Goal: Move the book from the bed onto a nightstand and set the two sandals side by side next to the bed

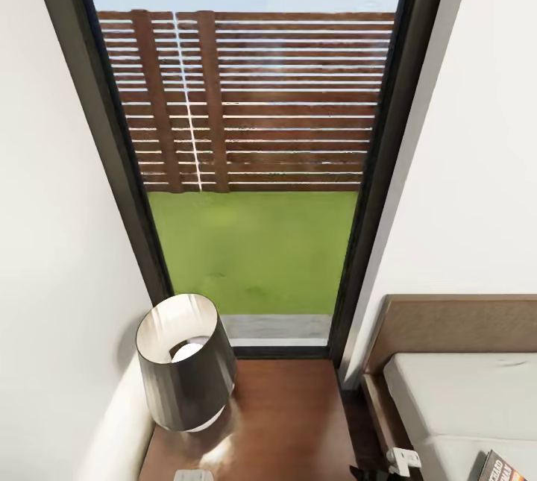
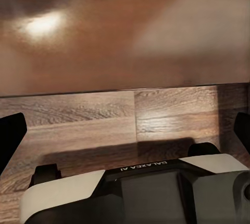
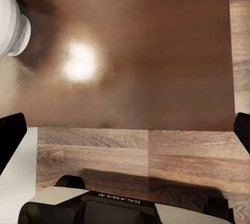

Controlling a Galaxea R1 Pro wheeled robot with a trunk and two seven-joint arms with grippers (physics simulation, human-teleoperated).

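In the head view the nightstand [image 1: 298, 421] sits below the tall window [image 1: 253, 153], with a grey-shaded lamp [image 1: 183, 365] on its window-side corner and the bed [image 1: 462, 391] just beside it. The book [image 1: 498, 468] lies on the mattress at the bed's near edge, well apart from the nightstand top.

In the left wrist view the left gripper [image 2: 125, 138] hangs with fingers spread wide and empty over the plank floor [image 2: 104, 125], near the nightstand's edge.

In the right wrist view the right gripper [image 3: 125, 135] is likewise wide apart and empty, above the glossy nightstand top, the lamp base [image 3: 13, 23] at one corner.

The likely hazard is an arm knocking the lamp when setting the book down.
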